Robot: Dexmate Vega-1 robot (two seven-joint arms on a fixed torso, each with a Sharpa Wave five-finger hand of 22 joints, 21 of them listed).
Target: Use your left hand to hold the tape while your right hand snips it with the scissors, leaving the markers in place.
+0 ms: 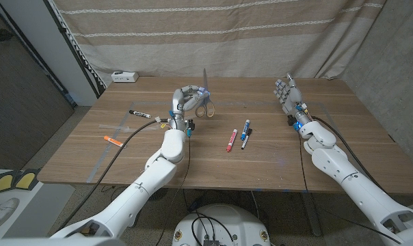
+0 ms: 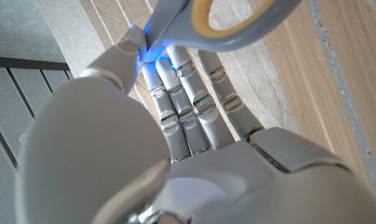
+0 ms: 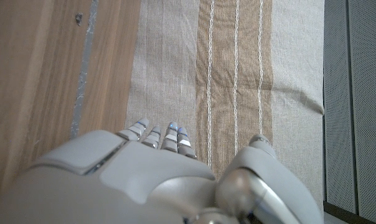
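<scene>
My left hand [image 1: 184, 100] holds a pair of grey-handled scissors [image 1: 205, 97] above the table, blades pointing up. In the left wrist view the fingers [image 2: 182, 81] reach up to the grey handle loop with its yellow lining [image 2: 228, 25]. My right hand [image 1: 287, 92] is raised at the far right of the table with fingers pointing toward the curtain and nothing in it. A red marker [image 1: 231, 140], a blue marker [image 1: 247, 128] and a dark-tipped white marker [image 1: 245, 142] lie mid-table. I cannot make out a tape roll.
A black marker [image 1: 139, 113] and an orange marker [image 1: 112, 141] lie on the left part of the table. A white box [image 1: 124, 76] sits at the far left corner. Pale strips [image 1: 114, 127] are stuck on the wood. A striped curtain [image 1: 213, 34] hangs behind.
</scene>
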